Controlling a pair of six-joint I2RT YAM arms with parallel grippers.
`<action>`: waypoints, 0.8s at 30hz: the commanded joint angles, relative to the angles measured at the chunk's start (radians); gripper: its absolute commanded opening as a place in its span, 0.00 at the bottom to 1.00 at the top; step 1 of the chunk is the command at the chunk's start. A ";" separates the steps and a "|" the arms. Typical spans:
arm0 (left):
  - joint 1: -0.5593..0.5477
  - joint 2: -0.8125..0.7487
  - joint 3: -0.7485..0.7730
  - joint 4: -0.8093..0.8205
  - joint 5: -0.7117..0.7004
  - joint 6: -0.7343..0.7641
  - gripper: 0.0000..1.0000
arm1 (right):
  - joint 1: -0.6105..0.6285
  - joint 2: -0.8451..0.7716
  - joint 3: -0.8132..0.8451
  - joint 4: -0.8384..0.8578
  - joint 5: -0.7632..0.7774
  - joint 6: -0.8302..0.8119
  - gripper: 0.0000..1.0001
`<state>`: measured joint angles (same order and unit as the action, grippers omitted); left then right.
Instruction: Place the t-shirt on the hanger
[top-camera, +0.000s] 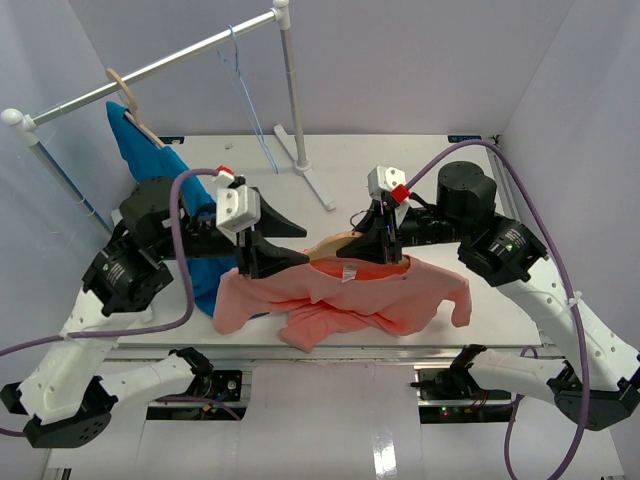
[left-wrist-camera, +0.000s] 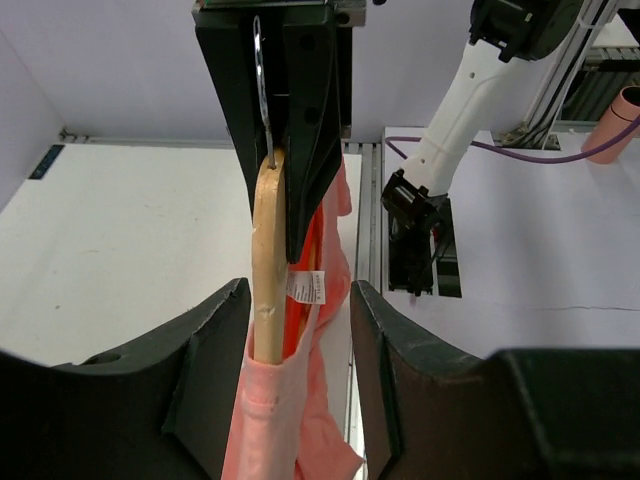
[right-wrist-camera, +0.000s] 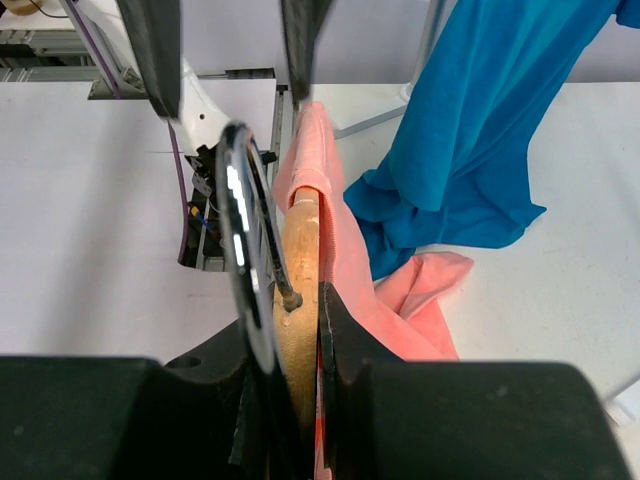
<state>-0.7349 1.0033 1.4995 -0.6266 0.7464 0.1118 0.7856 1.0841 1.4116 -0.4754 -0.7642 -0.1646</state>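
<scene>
The salmon-pink t-shirt (top-camera: 370, 300) hangs in the air over the table, its collar lifted over the light wooden hanger (top-camera: 335, 245). My right gripper (top-camera: 385, 250) is shut on the hanger's middle just below the metal hook (right-wrist-camera: 240, 230), the wood (right-wrist-camera: 300, 300) pinched between the jaws and pink cloth (right-wrist-camera: 340, 230) draped on one side. My left gripper (left-wrist-camera: 298, 360) is open; one hanger arm (left-wrist-camera: 267, 280) and the shirt's neckline (left-wrist-camera: 270, 410) stand between its fingers (left-wrist-camera: 385, 350), with a gap on the right side. In the top view the left gripper (top-camera: 285, 260) sits at the shirt's left shoulder.
A bright blue shirt (top-camera: 150, 160) hangs from a tan hanger (top-camera: 125, 95) on the white rail (top-camera: 180, 55) at back left and trails onto the table. A thin pale-blue wire hanger (top-camera: 245, 90) hangs beside it. The rail's post and foot (top-camera: 310, 170) stand behind.
</scene>
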 joint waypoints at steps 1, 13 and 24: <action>0.003 0.054 -0.052 0.030 0.076 -0.018 0.55 | 0.001 0.001 0.013 0.085 -0.057 0.009 0.08; 0.005 0.106 -0.125 0.050 0.102 -0.017 0.23 | 0.001 0.010 -0.043 0.144 -0.084 0.023 0.08; 0.004 0.013 -0.235 0.021 0.015 -0.150 0.00 | 0.001 -0.048 -0.121 0.167 0.067 0.057 0.70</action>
<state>-0.7352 1.0823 1.3028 -0.5882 0.8016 0.0567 0.7826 1.0939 1.3172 -0.3780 -0.7800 -0.1225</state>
